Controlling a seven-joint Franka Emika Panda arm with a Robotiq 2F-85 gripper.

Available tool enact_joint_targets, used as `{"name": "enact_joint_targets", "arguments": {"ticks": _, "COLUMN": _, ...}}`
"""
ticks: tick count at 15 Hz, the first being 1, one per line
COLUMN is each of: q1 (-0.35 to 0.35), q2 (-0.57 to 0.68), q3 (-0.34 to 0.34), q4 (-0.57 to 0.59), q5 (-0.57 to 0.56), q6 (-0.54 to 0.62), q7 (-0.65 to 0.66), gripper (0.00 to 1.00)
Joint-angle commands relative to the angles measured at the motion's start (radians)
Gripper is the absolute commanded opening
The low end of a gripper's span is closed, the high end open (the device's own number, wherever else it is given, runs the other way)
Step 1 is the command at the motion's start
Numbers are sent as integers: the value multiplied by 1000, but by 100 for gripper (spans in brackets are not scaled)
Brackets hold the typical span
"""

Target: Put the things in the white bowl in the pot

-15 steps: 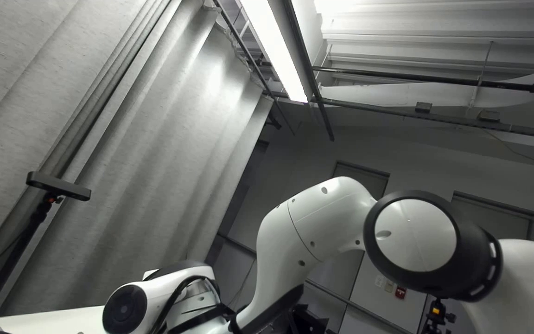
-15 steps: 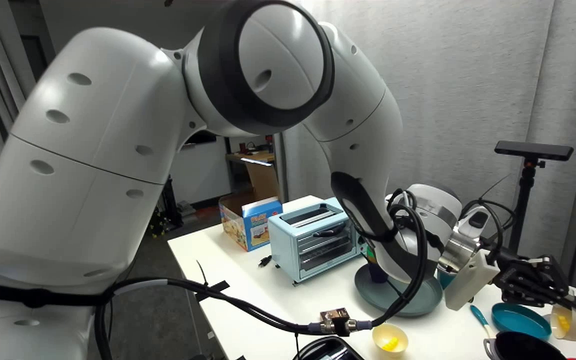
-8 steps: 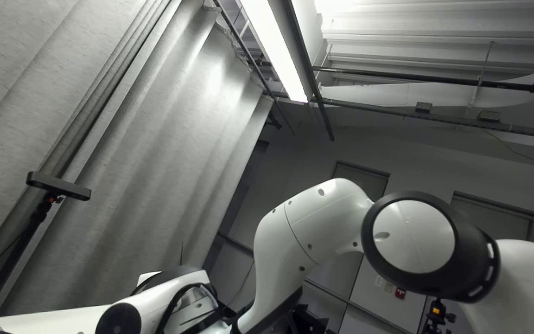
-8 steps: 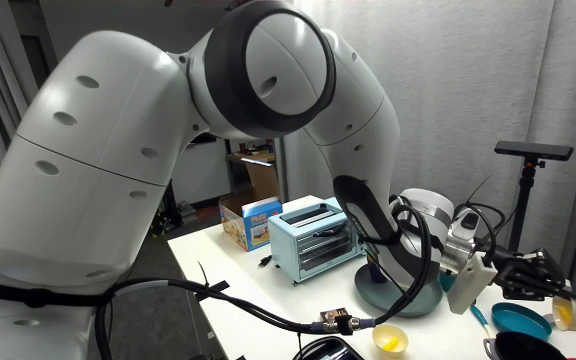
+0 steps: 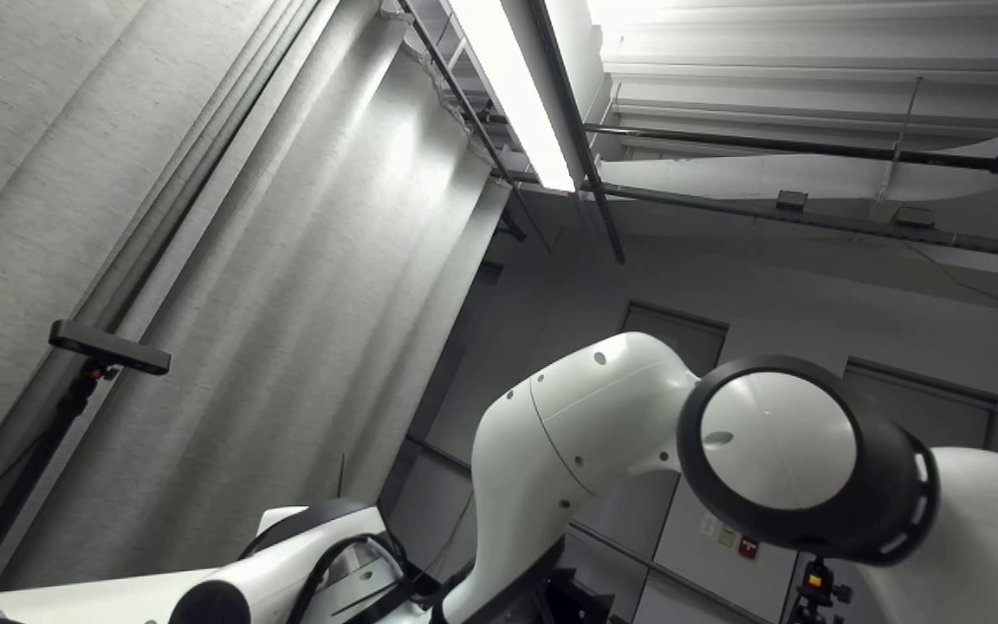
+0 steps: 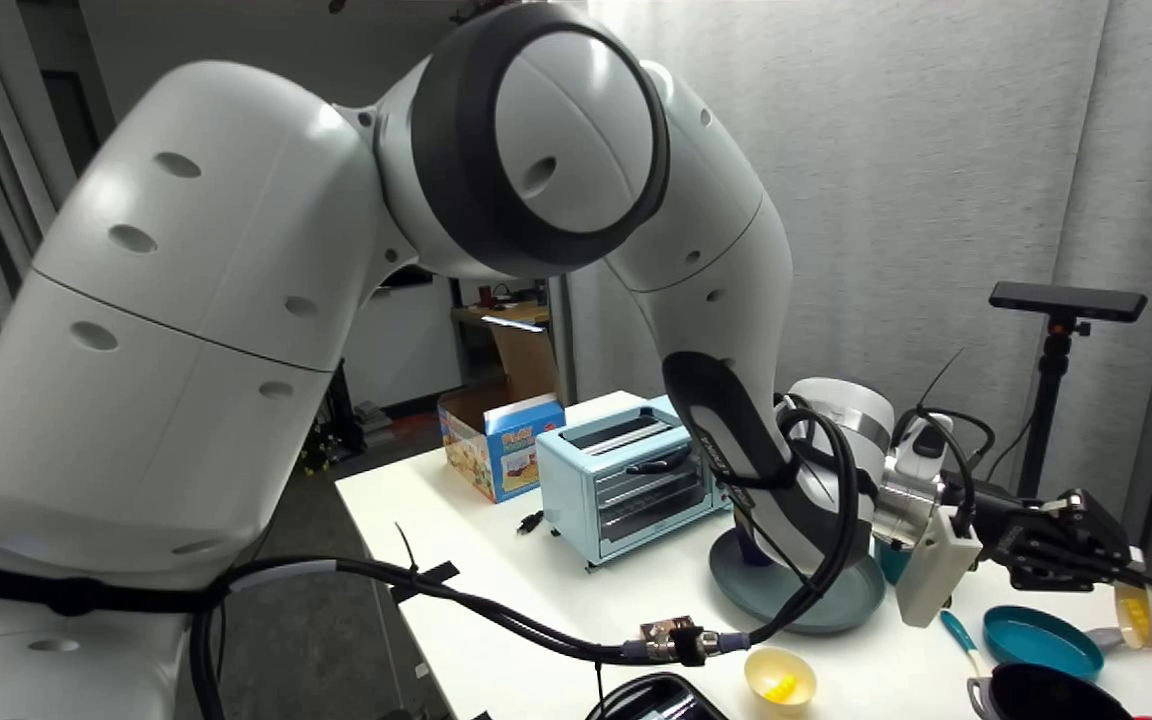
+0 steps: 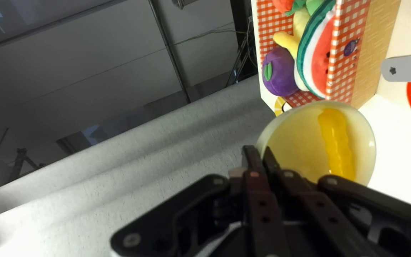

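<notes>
cream-white bowl (image 7: pixel 294 142): off the table (image 6: pixel 526 585), tipped on its side; in an exterior view its mouth faces roughly 9 o'clock.
gripper (image 7: pixel 260 157): fingers pinched on the bowl's wall at the rim, between 8 and 9 o'clock in the wrist view.
yellow piece (image 7: pixel 339 146): in the bowl, along the wall at 3 o'clock, across from the pinch; not out yet.
pot (image 6: pixel 1051 690): 8 o'clock from the bowl in an exterior view, cut by the frame; can't tell depth offset.
bowl handling: probably light, stiff plastic, smooth; one-sided hold, so it could pivot. rim is the right grab, leaves the mouth free.
piece handling: glossy, likely light and firm; should slide with more tilt, may bounce. pour, don't pinch.
other bowl (image 6: pixel 776 662): on the table, 9 o'clock from the pot, well apart, yellow lump (image 6: pixel 781 688) inside; i read the held one as the task's.
</notes>
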Motion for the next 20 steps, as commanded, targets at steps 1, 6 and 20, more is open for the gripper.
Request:
{"name": "enact_joint_targets", "arguments": {"ticks": 1, "q1": -6, "q2": -24, "q3": 14, "q4": -34, "q5": -70, "q6": -65, "q7": 80, "gripper": 1}}
{"name": "enact_joint_targets", "arguments": {"ticks": 6, "q1": -12, "q2": -40, "q3": 22, "q4": -57, "q5": -105, "q6": -119, "q7": 137, "gripper": 1}}
{"name": "enact_joint_targets", "arguments": {"ticks": 20, "q1": -218, "q2": -157, "q3": 33, "q4": 7, "q5": 479, "q6": 267, "q7": -129, "gripper": 1}}
